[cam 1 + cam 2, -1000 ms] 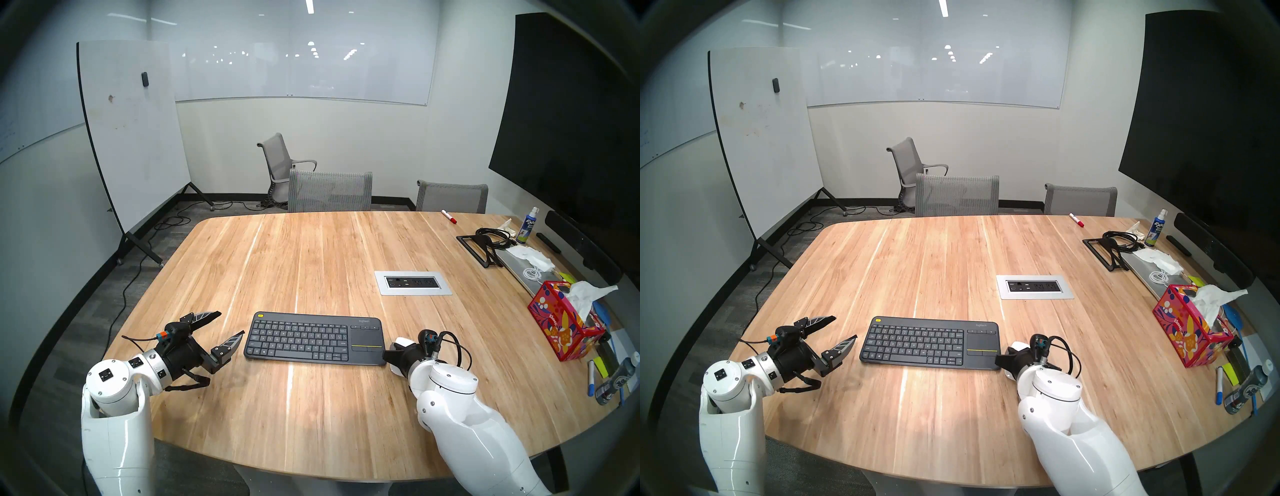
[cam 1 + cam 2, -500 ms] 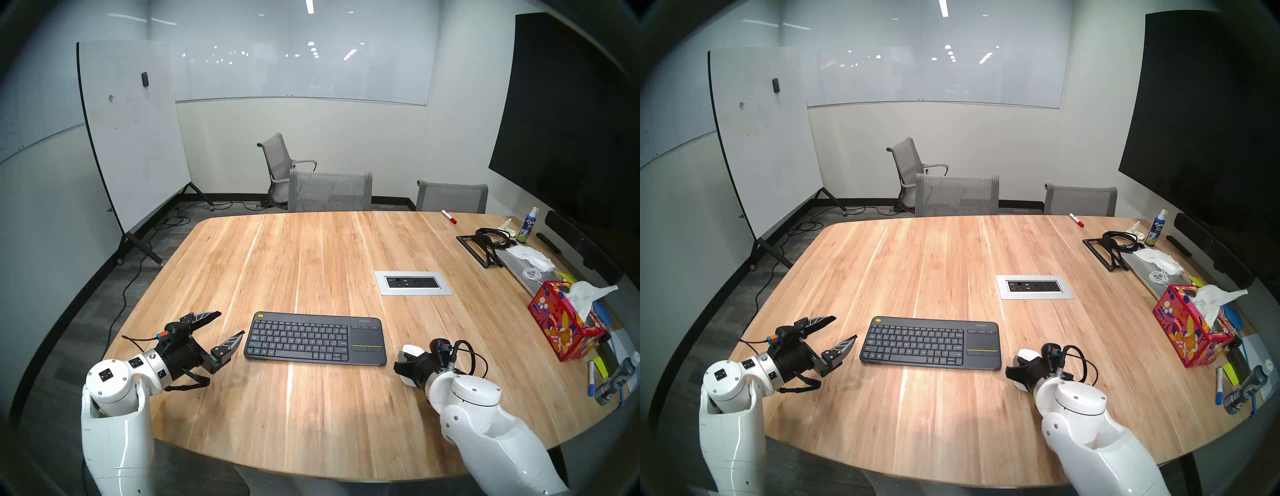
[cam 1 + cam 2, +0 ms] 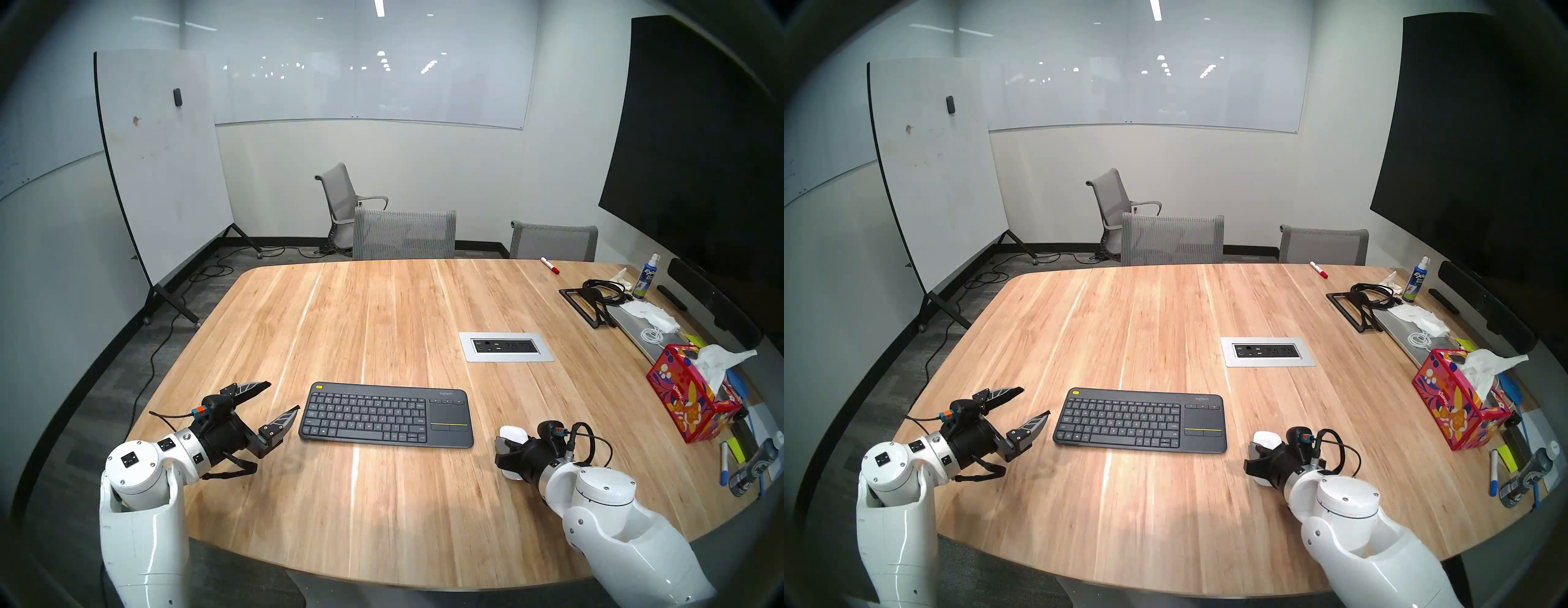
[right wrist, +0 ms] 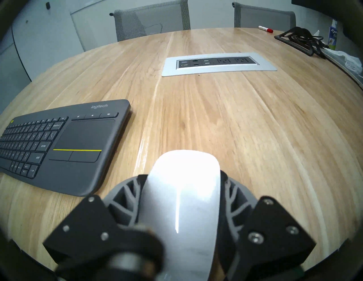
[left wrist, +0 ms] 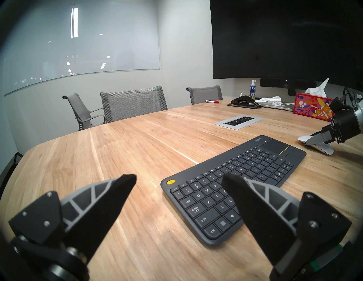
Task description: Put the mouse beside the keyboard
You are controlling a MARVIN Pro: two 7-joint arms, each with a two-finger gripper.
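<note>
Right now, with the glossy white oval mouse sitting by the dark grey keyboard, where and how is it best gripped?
Grip the glossy white oval mouse across its two long flanks, coming from its rear end, low and along its length. Its smooth domed top offers no purchase, while the narrow sides fit between the fingers. The right gripper is clamped on it exactly this way, clear of the dark grey keyboard on the wooden table.

Mouse (image 3: 512,437) farther from keyboard (image 3: 386,415)

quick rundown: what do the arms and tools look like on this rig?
Both arms glossy white shells, silver wrist rings. Left tool: black body, two pointed black fingers with grey lattice ribs, orange-teal connector, thin black cable. Right tool: same black build, looped black cable at wrist.
</note>
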